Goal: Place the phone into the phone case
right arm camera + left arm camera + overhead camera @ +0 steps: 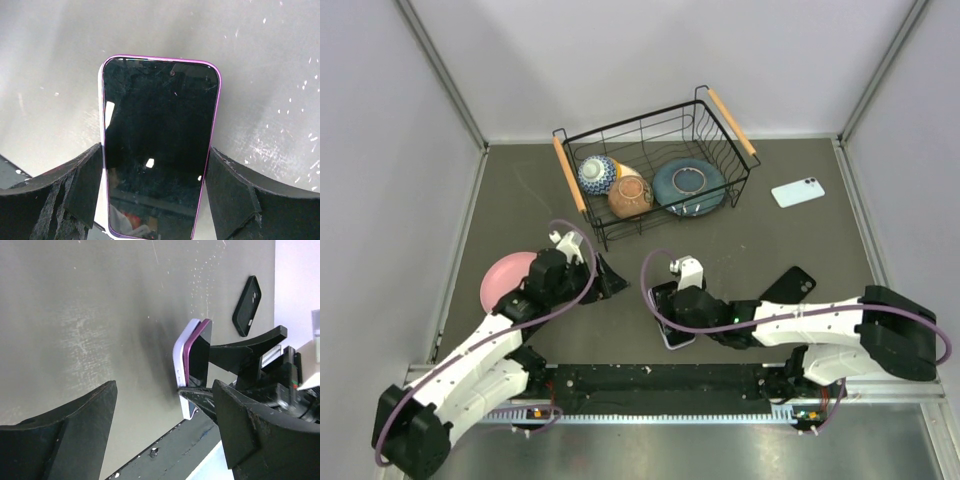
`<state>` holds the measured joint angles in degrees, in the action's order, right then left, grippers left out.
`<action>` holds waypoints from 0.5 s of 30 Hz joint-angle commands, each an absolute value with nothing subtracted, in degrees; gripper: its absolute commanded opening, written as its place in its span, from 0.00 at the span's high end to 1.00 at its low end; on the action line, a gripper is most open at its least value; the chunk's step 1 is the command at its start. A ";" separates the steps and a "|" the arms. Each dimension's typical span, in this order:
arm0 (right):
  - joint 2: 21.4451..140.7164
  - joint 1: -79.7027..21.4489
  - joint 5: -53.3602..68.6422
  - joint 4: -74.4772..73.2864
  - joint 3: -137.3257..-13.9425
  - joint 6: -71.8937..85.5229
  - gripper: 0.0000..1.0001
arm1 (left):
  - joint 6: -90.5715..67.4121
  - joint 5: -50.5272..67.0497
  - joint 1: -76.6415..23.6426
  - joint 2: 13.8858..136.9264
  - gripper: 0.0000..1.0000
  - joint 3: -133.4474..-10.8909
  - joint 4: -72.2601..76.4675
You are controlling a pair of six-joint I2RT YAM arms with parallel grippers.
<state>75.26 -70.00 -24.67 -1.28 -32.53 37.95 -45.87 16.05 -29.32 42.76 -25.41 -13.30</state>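
Observation:
The phone (160,145), with a glossy black screen and a purple rim, lies between my right gripper's (155,170) fingers, which press on its long edges. The white phone case (100,100) shows as a thin strip along its left side. In the left wrist view the phone (200,357) stands tilted against the case (179,360), slightly apart at the top and close lower down. From the top, the right gripper (665,300) covers most of the phone, and the case's edge (677,343) shows below it. My left gripper (610,278) is open and empty, just left of them.
A black wire basket (730,125) with several bowls stands at the back. A pale blue phone (797,191) lies at the right rear. Another black handset (790,285) lies right of the right gripper and shows in the left wrist view (246,305). A pink plate (505,280) is under the left arm.

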 commanded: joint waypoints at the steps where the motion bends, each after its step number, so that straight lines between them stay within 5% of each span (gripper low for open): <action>1: 71.11 -70.75 -24.26 10.28 -31.56 34.98 0.47 | -47.72 21.26 -29.44 49.46 0.19 -24.96 -0.54; 15: 71.54 -70.75 -23.38 11.34 -32.52 34.98 0.47 | -48.07 27.33 -31.99 61.87 0.25 -24.44 14.31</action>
